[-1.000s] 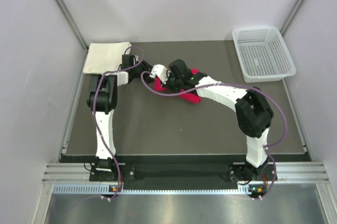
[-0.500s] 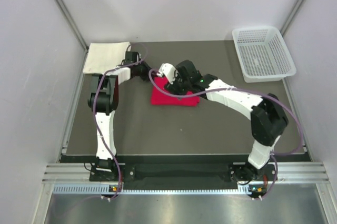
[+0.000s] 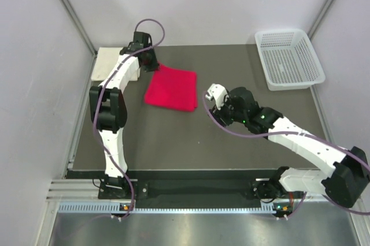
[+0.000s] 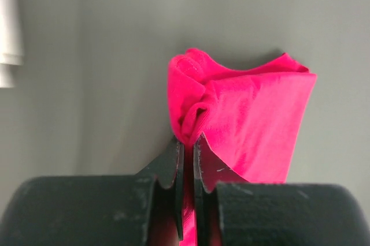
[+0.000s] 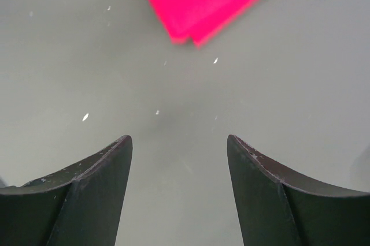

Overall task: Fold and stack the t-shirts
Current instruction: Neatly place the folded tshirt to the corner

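Now that the right gripper has let go and backed off toward the near side of the dark grey tabletop, its jaws stand wide apart over bare surface with nothing between them. Half a second ago it was on the cloth. Further out, the bright red folded t-shirt has shifted from mid-table toward the far left. It lies as a flat, roughly square packet, slightly rotated, with stacked layers showing at its near corner. Left gripper is clamped tight on its far-left corner, and the cloth bunches there. My read: fold done, stacking next. The cream-white folded t-shirt sits in the far-left corner, just beside. White plastic mesh basket is far right, well apart.
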`<action>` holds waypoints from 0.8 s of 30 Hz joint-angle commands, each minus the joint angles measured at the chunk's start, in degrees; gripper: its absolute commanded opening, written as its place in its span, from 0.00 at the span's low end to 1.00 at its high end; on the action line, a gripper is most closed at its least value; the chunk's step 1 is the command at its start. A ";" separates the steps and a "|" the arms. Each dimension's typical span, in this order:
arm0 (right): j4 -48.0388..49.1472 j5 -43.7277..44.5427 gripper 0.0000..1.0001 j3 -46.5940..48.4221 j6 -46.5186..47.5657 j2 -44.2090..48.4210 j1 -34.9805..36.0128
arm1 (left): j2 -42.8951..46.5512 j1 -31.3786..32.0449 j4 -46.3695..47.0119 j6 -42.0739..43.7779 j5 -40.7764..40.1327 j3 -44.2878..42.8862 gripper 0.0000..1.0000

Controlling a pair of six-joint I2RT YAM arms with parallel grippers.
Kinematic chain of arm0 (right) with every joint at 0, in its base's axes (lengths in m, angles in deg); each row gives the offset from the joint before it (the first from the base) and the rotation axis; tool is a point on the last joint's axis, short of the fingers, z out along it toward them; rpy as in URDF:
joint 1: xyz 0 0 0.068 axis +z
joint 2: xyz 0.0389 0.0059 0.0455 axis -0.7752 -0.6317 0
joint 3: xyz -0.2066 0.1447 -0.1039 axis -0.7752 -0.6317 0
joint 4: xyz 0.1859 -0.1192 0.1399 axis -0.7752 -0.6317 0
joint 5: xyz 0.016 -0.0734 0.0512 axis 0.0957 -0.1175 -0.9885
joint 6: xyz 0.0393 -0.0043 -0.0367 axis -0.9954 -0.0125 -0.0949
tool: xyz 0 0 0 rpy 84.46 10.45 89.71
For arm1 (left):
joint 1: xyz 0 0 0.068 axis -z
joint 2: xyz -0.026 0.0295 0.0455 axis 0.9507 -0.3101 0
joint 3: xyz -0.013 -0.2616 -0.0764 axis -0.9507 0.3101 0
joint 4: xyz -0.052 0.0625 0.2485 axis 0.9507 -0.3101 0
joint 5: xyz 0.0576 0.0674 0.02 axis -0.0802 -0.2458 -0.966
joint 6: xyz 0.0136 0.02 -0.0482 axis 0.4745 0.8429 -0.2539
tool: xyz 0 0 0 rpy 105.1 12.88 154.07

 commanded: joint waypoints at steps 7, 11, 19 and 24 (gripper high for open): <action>3.18 -2.63 0.67 -4.19 -4.48 6.17 -0.40 | 0.79 -0.36 -12.61 18.60 -21.29 -20.07 0.00; 3.88 -2.64 0.68 -4.36 -2.55 6.08 -0.40 | 0.79 -0.36 -10.43 27.99 -27.88 -21.33 0.00; 4.06 -3.07 0.69 -2.61 -2.46 2.66 -1.02 | -0.88 -0.97 -3.83 37.42 -30.53 -22.99 0.00; 2.74 -4.39 0.69 0.02 -1.76 -0.85 -1.37 | -2.28 -0.97 3.11 42.16 -30.80 -22.56 0.00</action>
